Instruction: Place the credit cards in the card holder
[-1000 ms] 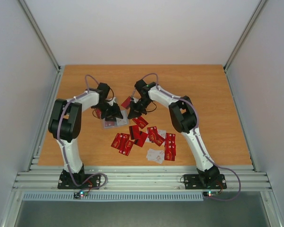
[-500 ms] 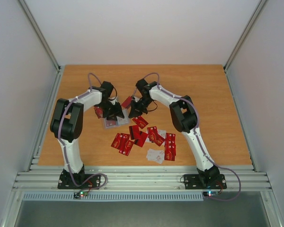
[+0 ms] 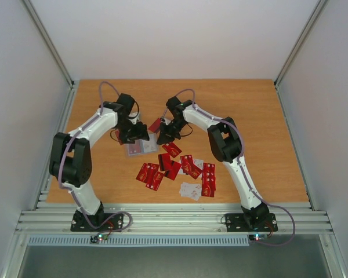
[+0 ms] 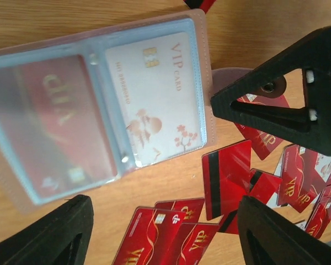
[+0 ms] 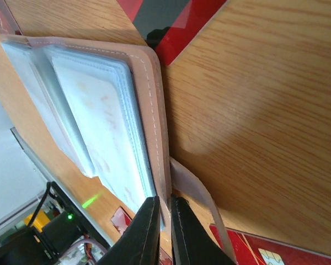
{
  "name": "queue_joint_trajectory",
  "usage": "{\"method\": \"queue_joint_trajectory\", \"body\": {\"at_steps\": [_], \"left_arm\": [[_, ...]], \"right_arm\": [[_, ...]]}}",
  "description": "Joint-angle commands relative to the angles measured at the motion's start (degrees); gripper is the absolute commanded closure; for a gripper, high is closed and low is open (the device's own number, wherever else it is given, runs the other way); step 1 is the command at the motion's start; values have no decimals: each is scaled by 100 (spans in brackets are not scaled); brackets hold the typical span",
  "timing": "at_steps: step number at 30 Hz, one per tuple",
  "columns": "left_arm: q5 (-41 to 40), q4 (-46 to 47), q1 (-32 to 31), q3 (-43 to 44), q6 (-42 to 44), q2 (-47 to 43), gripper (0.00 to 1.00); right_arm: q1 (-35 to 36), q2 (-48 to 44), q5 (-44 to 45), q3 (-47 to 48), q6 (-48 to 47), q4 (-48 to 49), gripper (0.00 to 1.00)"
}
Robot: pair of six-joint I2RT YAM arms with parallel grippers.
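The card holder (image 3: 137,148) lies open on the table, its clear sleeves up. In the left wrist view the card holder (image 4: 99,110) shows a red card in one sleeve and a white VIP card (image 4: 154,99) in the other. My left gripper (image 3: 133,133) hovers over it, open, and nothing sits between the fingers of the left gripper (image 4: 165,234). My right gripper (image 5: 164,221) is shut on the tan cover edge of the card holder (image 5: 149,99), and the right gripper (image 3: 163,139) stands at the holder's right side. Loose red credit cards (image 3: 180,168) lie in front of it.
One red card (image 3: 155,124) lies just behind the holder, by the right wrist. A few pale cards (image 3: 190,190) sit among the red ones near the front of the wooden table (image 3: 249,116). White walls and metal rails enclose the table.
My left gripper's jaws have opened wider above the holder, and the left arm's elbow has swung out to the left. The right gripper has kept its pinch on the cover.
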Motion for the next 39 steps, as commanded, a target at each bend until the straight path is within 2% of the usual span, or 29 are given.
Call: {"method": "queue_joint_trajectory", "body": {"at_steps": [1, 6, 10, 13, 15, 20, 27, 39], "left_arm": [[-645, -359, 218, 74, 288, -579, 26], [-751, -192, 833, -287, 534, -1063, 24], [-1339, 84, 1087, -625, 443, -1408, 22], [-1394, 479, 1348, -988, 327, -1687, 14], [-1397, 614, 1528, -1194, 145, -1819, 2], [-474, 953, 2104, -1591, 279, -1819, 1], [1015, 1595, 2212, -1861, 627, -1415, 14], [1487, 1889, 2211, -1692, 756, -530, 27]], "right_arm": [[33, -87, 8, 182, -97, -129, 90], [32, -240, -3, 325, -174, -305, 81], [33, -345, -41, 557, -225, -500, 72], [34, -439, -36, 792, -273, -673, 68], [34, -508, -40, 896, -285, -770, 67], [68, -679, -68, 902, -219, -811, 67], [250, -708, 104, 1000, 4, -825, 71], [295, -138, 638, 1176, -42, -1104, 82]]}}
